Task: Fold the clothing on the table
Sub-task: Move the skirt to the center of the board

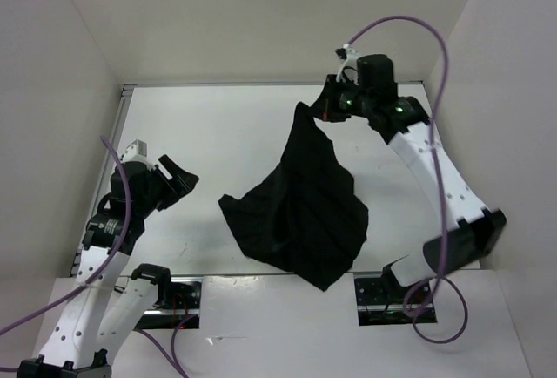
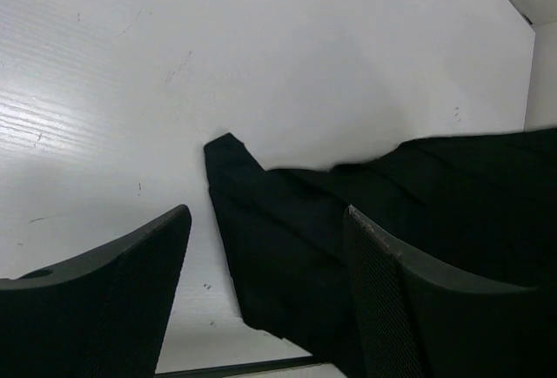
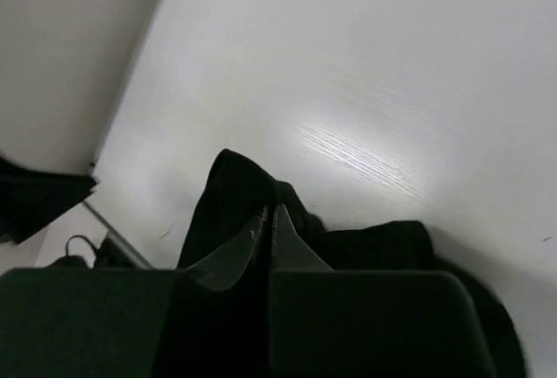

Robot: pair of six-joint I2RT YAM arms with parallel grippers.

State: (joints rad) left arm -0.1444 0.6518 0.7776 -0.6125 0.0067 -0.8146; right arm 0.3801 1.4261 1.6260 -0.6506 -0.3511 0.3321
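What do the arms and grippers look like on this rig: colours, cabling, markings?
The left arm and right arm have white links dotted with rows of small holes, and black joints. A purple cable runs along each. The right arm's wrist shows green lights. The left gripper and right gripper are black with tapered fingers; the left one's inner pad is finely textured.

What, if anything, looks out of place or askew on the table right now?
Only the clothing: it lies bunched and creased, not flat, with one corner pinched by the shut right gripper near the far edge of the table. The open left gripper holds nothing. Nothing looks spilled or torn.
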